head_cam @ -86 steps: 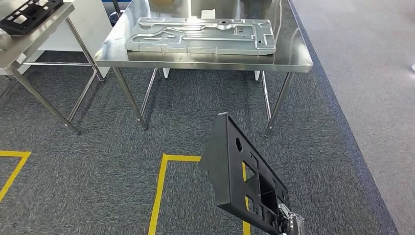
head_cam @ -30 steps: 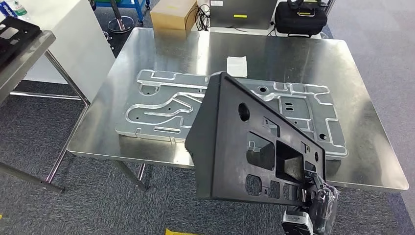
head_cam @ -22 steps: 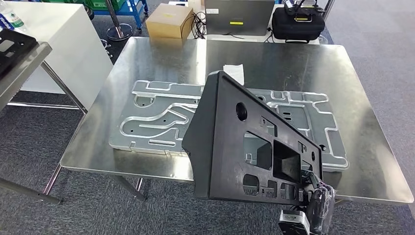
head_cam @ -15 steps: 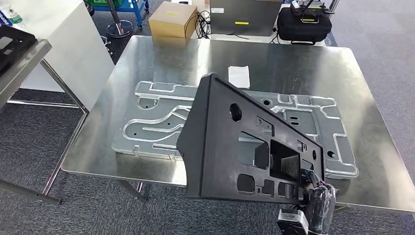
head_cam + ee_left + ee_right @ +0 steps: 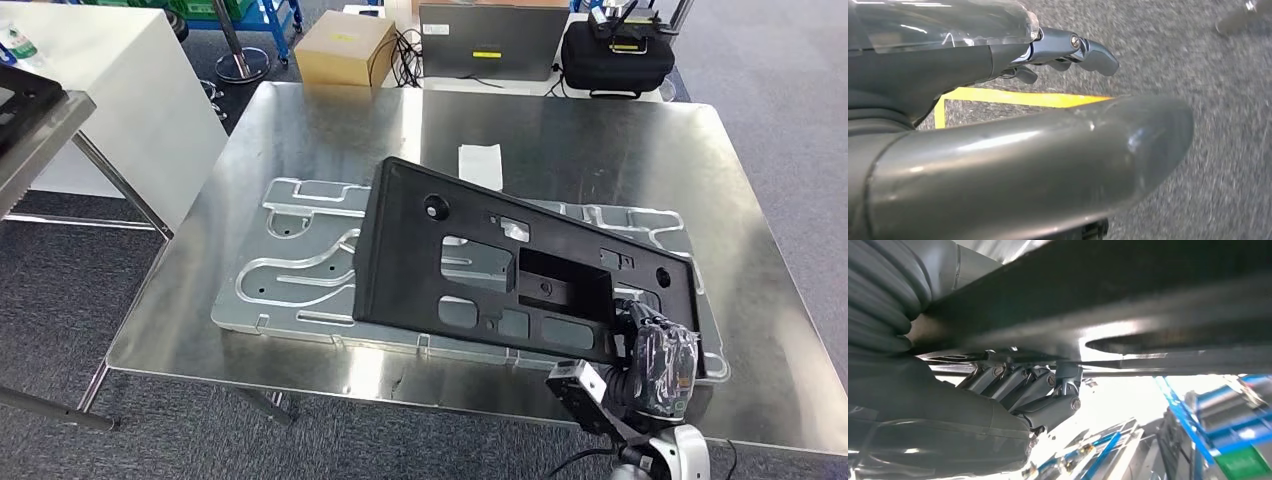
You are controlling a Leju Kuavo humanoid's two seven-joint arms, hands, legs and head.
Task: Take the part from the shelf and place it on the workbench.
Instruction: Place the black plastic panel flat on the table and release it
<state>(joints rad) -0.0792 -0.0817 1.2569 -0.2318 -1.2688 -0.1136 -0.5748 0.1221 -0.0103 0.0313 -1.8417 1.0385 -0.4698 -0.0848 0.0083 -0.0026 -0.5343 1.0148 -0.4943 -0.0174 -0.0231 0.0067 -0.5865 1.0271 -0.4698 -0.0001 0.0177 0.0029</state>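
The black part (image 5: 480, 265), grasped at its near right corner by the right hand (image 5: 655, 360), is held tilted above the metal plate (image 5: 290, 270) on the workbench (image 5: 580, 130), so placing is underway; next, I judge, let go

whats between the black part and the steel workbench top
The grey stamped metal plate lies between them: the head view shows the black part held above it.

No legible text, cardboard box (image 5: 346, 46) label too blurred to read
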